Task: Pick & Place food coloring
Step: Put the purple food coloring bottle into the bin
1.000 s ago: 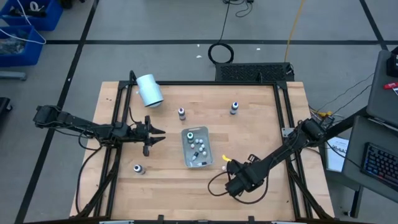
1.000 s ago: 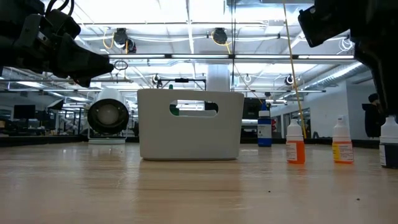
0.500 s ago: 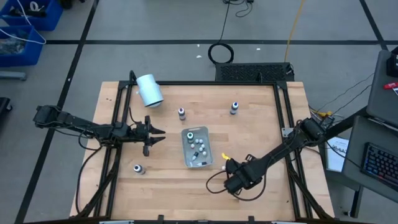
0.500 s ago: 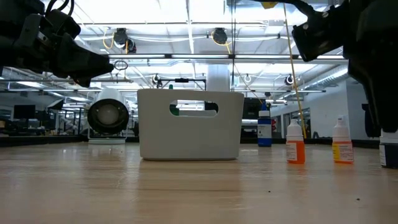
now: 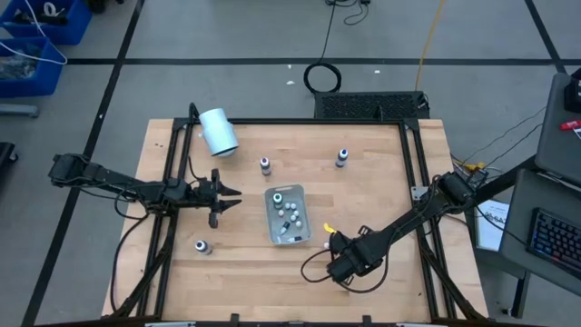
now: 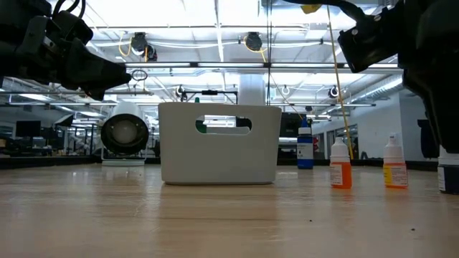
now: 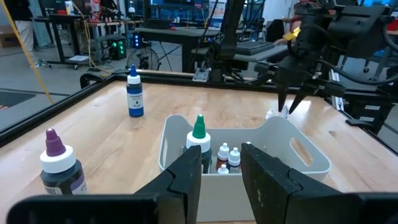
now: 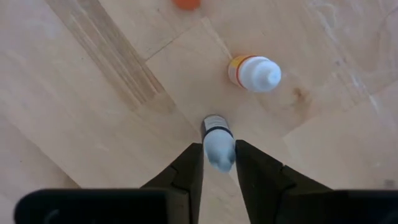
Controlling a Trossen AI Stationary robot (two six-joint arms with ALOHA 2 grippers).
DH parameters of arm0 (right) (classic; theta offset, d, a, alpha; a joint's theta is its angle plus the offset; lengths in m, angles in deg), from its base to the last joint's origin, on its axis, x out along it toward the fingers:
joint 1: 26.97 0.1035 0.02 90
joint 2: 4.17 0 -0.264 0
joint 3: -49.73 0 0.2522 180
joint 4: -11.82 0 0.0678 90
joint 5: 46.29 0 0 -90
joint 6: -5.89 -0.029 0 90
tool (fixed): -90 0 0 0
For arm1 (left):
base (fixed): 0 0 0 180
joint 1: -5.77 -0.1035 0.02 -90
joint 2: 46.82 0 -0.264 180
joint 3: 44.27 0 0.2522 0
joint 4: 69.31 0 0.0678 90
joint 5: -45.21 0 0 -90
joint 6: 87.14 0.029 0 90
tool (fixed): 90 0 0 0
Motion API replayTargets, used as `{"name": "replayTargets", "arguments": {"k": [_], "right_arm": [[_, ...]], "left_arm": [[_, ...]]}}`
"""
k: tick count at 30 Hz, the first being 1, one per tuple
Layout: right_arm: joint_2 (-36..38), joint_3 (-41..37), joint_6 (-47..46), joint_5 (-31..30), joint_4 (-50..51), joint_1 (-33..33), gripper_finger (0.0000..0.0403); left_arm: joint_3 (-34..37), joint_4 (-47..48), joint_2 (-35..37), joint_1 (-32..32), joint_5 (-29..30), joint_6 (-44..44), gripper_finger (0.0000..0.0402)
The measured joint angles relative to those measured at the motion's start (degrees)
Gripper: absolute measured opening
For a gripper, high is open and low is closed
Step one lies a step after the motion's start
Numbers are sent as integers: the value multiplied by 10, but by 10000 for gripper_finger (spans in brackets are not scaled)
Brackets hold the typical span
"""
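Since a second ago my right pincer (image 8: 217, 163) has slid a touch toward the tray and narrowed; left arm hasn't moved.

Right pincer: pointing straight down at the tabletop (image 5: 381, 173), right of the tray's near end. Fingers (image 8: 189, 168) straddle the white cap of a small dark-labelled bottle (image 8: 217, 144) standing upright below. Close to the cap on both sides; can't tell if they actually touch, so grip unconfirmed. Just beyond it in the wrist view: a yellow-banded bottle (image 8: 254, 72) with white tip, also upright, and the edge of an orange bottle (image 8: 186, 4). In the low view the same two stand side by side, orange (image 6: 341, 165) and yellow (image 6: 394, 163).

Left pincer (image 7: 221, 168): hovering level above the tabletop, left of the tray, aimed at it. Fingers (image 7: 186, 177) nearly together, narrow gap, nothing between them.

Tray (image 5: 272, 227): mid-tabletop, holds several food coloring bottles, incl. a green-tipped one (image 7: 198, 138) and a couple of small white-capped ones.

Loose bottles: purple-top (image 7: 60, 165) and blue (image 7: 135, 94) on the far side of the tray, well apart; one more (image 5: 201, 246) at the near left, away from everything.

White cylinder (image 5: 218, 132) lies on its side at the far left corner.
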Motion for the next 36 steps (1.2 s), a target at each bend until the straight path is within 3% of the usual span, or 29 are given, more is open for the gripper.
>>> {"name": "replayTargets", "arguments": {"k": [20,24,31,36], "right_arm": [[25,4,37,6,-38,0,31],[69,4,57,-42,-72,0,31],[136,4,208,-108,-173,-32,31],[162,4,364,-94,-237,-113,31]], "left_arm": [[0,0,0,0,0,0,118],[0,0,0,0,0,0,118],[0,0,0,0,0,0,118],[0,0,0,0,0,0,118]]}}
